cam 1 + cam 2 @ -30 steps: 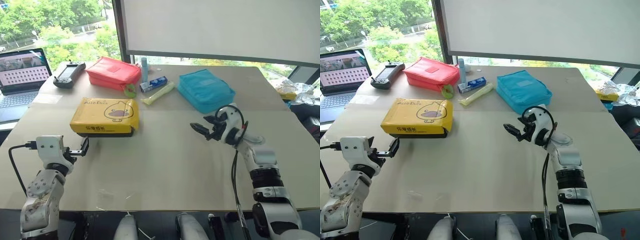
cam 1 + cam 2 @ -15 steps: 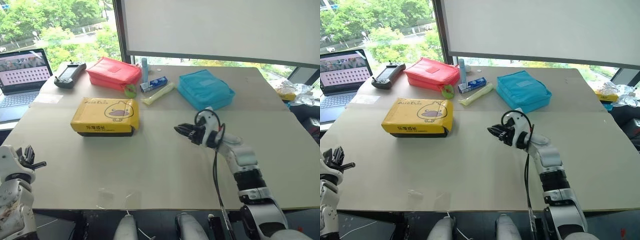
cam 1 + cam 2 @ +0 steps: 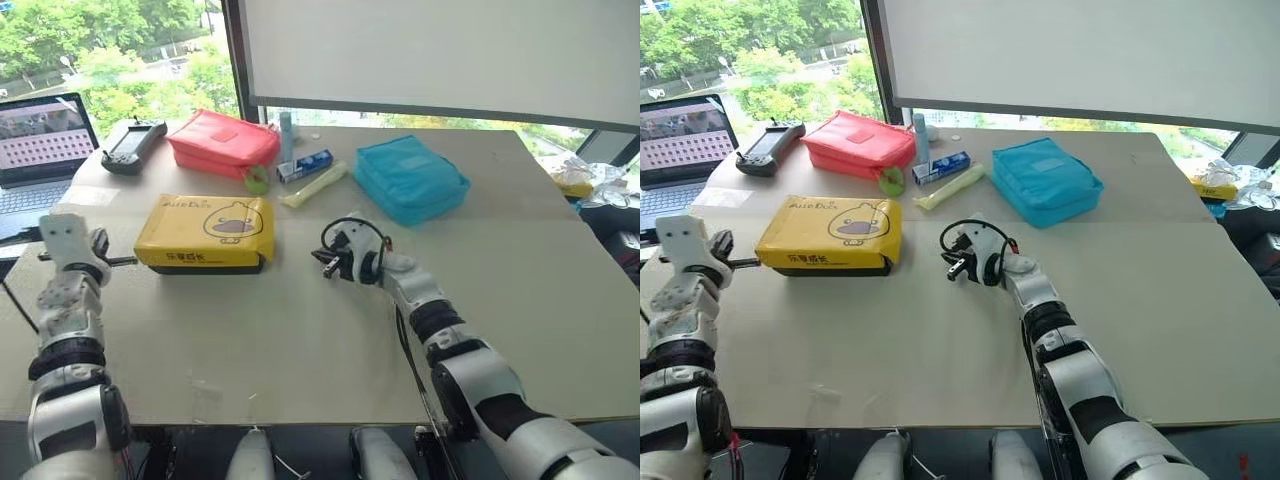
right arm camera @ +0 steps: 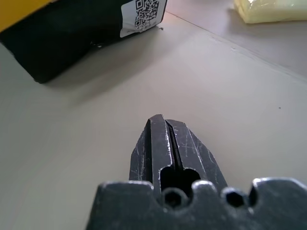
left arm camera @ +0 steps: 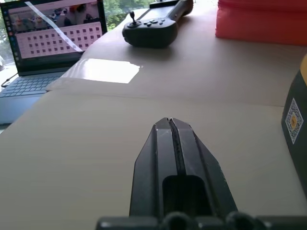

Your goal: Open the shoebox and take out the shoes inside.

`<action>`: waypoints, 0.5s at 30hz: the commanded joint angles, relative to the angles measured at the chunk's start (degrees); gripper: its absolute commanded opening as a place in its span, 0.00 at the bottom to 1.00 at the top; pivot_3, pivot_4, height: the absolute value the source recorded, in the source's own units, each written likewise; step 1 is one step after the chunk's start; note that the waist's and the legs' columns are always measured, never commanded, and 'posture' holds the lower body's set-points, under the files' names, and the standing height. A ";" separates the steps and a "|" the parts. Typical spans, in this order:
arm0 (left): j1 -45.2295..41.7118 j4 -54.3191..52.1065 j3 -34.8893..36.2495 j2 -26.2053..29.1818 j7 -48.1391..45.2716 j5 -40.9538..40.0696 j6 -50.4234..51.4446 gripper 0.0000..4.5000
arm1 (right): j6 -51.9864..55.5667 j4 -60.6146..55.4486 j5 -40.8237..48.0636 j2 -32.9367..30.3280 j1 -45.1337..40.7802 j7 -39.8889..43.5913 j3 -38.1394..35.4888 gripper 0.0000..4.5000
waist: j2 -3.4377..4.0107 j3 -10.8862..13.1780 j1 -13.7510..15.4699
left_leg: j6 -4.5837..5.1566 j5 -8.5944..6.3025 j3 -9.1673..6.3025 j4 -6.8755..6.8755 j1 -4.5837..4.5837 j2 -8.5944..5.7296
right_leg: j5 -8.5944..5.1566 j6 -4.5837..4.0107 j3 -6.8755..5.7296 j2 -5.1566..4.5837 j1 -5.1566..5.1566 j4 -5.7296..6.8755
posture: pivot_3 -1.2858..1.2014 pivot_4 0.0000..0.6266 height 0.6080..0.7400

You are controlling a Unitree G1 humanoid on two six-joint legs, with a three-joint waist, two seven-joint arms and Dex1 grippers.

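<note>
My two grippers sit on either side of the shoebox (image 3: 207, 233), which lies flat on the table (image 3: 300, 330) with its yellow duck-face lid up. My left gripper (image 5: 170, 125) has its fingers pressed together, holding nothing; the box's end is just beside their tips, apart from them. My right gripper (image 4: 160, 123) is likewise closed and empty, low over the table, with the box's black base near, ahead of its tips. Beyond the left fingers lie a black controller (image 5: 156, 24), a laptop (image 5: 45, 43) and a red pouch (image 3: 224, 143).
</note>
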 commanded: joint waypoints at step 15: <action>0.93 -7.23 -12.14 -11.91 -14.19 2.29 -0.38 0.00 | -5.48 3.57 -0.68 -3.70 -2.86 8.10 -2.88 0.01 | 0.03 0.02 1.87 | -0.23 0.12 -0.04 -0.20 -0.04 -0.05 | -0.14 -0.03 -0.06 -0.06 -0.01 0.07 | 0.52 0.24 0.89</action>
